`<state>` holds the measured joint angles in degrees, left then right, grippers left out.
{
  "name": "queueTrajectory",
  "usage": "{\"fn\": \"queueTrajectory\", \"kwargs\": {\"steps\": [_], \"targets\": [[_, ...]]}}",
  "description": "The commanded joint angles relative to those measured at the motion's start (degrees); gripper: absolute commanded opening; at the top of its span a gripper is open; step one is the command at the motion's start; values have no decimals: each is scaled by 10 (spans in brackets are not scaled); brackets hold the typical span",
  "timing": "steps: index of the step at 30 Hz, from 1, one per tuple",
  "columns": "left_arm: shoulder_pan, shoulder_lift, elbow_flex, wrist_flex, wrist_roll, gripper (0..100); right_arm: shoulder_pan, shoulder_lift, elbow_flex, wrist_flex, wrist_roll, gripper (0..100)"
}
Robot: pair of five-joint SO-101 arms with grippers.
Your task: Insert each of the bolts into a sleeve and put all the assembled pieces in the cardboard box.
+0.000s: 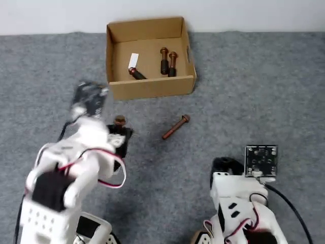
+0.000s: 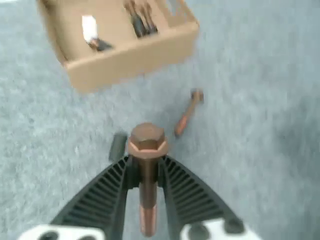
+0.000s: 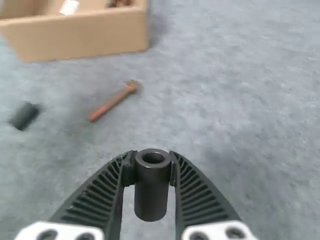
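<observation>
One cardboard box (image 1: pixel 152 87), three assembled pieces (image 1: pixel 164 62) inside it. Two loose bolts (a held bolt (image 2: pixel 146 165), a lying bolt (image 1: pixel 175 127)) and two bare sleeves: a held sleeve (image 3: pixel 151 182), a lying sleeve (image 3: pixel 23 116).

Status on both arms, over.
Left gripper shut on bolt. Right gripper shut on sleeve. Loose bolt, loose sleeve on carpet.

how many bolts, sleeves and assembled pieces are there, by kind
assembled pieces in the cardboard box: 3
bare bolts: 2, one in the left gripper, one on the carpet
bare sleeves: 2, one in the right gripper, one on the carpet
total: 7
</observation>
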<state>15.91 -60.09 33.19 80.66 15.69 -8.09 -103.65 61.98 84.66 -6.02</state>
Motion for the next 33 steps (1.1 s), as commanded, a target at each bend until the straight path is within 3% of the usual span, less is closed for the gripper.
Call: {"fn": "queueTrajectory", "kwargs": {"steps": [1,7,17,22,33], "targets": [[-15,-104,68,-78,19,5,-73,0,1,-38,-26,8],[-11,-256,176,-160,21,5,-185,0,38,-81,-27,8],[13,-398,250,-160,25,5,-389,6,86,-198,-21,8],[84,-404,246,-160,97,5,-422,4,112,-260,25,8],[151,-403,247,-164,99,5,-444,6,113,-298,105,8]]}}
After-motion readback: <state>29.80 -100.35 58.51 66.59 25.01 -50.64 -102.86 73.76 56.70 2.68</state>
